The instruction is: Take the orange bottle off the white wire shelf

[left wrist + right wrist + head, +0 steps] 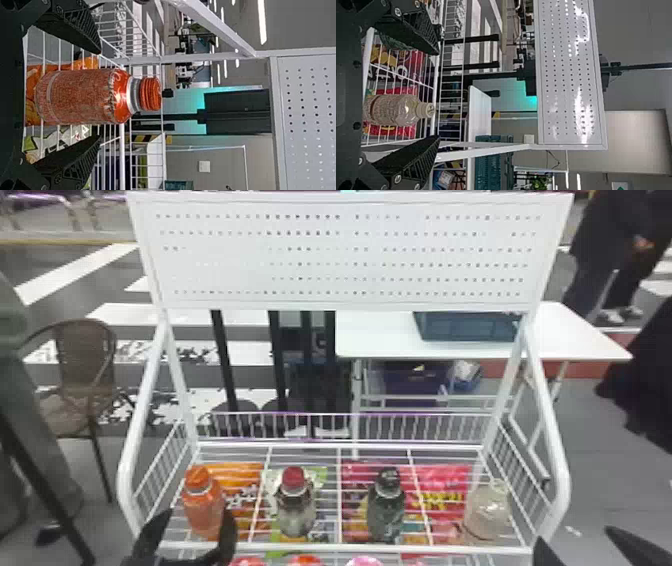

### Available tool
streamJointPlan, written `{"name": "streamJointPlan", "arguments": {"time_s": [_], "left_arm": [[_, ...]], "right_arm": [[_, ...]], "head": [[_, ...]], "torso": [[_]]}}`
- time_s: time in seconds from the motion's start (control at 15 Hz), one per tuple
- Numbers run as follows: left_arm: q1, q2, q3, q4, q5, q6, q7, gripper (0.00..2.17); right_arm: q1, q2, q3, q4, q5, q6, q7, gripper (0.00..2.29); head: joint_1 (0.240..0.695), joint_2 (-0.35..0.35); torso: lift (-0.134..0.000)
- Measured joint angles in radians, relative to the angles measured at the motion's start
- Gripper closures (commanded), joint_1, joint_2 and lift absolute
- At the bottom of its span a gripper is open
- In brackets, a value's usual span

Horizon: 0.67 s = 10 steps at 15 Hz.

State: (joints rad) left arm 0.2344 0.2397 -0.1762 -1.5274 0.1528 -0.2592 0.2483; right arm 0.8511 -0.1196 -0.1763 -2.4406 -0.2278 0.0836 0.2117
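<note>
- Bottle [202, 510], orange, stands at shelf [380, 548] left.
- We have left gripper [196, 522] astride it, fingers apart.
- Our right gripper [575, 536], fingers apart, hangs near shelf's right.

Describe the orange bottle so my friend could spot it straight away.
Find the white panel full of holes, then the white wire shelf below it. At the shelf's left end, as the robot sees it, stands the orange bottle. Its body and cap are both orange, unlike the red-capped bottle beside it.
</note>
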Motion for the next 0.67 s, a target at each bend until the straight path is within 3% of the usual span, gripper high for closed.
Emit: {"name": "streamJointPlan", "arguments": {"time_s": [0.67], "left_arm": [[-0.150,0.003,-0.050,0.160,0.031,0.019,0.000,0.17]], "right_arm": [[-0.002,0.000,0.003,0.006,0.005,0.001,0.000,0.15]], "head": [[0.499,0.000]], "torso": [[0.000]]}}
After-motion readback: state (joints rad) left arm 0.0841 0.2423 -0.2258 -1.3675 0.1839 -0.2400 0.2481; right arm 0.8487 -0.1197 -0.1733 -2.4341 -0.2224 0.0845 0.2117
